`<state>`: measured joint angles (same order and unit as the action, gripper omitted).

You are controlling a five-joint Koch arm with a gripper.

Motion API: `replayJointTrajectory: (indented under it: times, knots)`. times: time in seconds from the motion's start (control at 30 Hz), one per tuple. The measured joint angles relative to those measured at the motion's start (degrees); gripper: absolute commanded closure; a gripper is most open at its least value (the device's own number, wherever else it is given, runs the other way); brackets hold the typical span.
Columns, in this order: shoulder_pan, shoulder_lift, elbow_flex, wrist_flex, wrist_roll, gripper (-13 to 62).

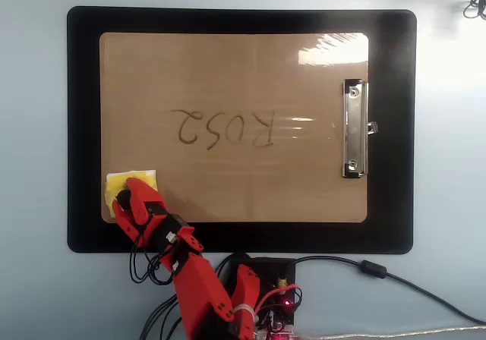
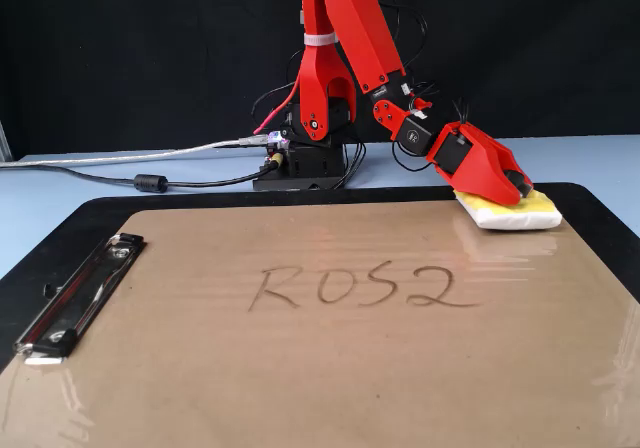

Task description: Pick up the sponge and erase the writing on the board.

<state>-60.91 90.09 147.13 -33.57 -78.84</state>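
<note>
The red arm reaches out from its base at the bench edge and lowers the hand (image 1: 126, 200) (image 2: 516, 186) onto the sponge (image 1: 129, 182) (image 2: 520, 211). The sponge sits on a corner of the board (image 1: 228, 82) (image 2: 330, 368), the lower left corner in the overhead view and the far right corner in the fixed view. The jaws are drawn narrow around the black knob on top of the sponge, and the sponge still lies flat on the board. The writing (image 1: 222, 128) (image 2: 365, 286), "ROS2", runs across the middle of the board, well apart from the sponge and unsmudged. The silver clip (image 1: 354, 128) (image 2: 75, 308) lies on the opposite end of the board. The board rests on a black mat (image 1: 228, 237) (image 2: 600, 218) on the pale blue bench (image 1: 34, 127) (image 2: 60, 193).
</note>
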Motion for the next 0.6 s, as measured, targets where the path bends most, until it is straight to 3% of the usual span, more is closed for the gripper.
replayJointTrajectory:
  times: [0.1, 0.3, 0.6]
  knots:
    - [0.0, 0.4, 0.0, 0.0, -0.1, 57.1]
    - [1.3, 0.6, 0.1, -1.1, 0.0, 57.3]
    - [23.6, 1.2, -0.8, -3.0, 0.3, 57.3]
